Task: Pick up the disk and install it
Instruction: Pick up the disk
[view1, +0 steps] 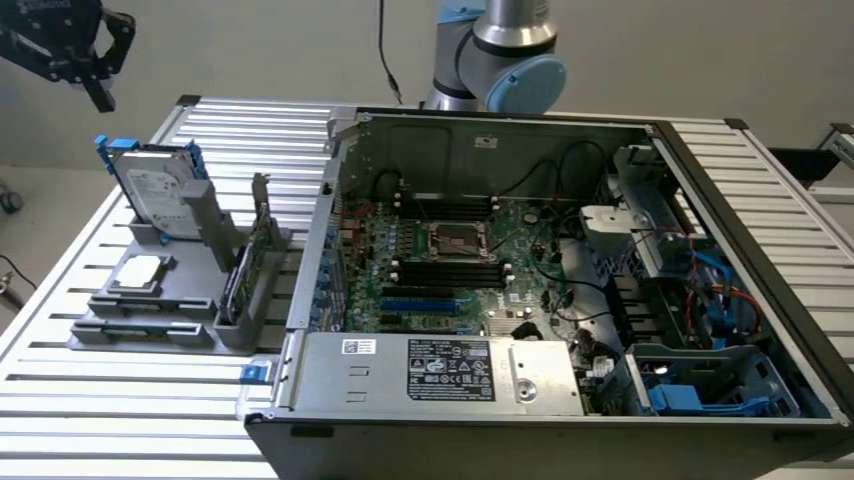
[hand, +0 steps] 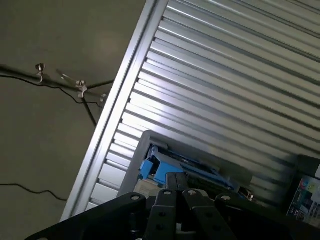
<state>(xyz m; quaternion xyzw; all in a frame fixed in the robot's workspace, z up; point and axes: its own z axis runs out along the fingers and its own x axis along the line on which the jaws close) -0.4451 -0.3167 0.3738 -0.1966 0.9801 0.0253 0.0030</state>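
Observation:
The disk, silver-grey with a white label and blue rails, stands upright in a grey holder on the slatted table at the exterior view's left. My gripper hangs high above it and slightly further left, apart from it. In the wrist view the two black fingers are pressed together with nothing between them, so the gripper is shut and empty. The disk's blue-railed top edge lies just beyond the fingertips.
An open computer case fills the table's middle and right, with motherboard, power supply and a blue-fitted drive bay. The holder also carries a square silver chip and an upright green card. Cables lie on the floor past the table edge.

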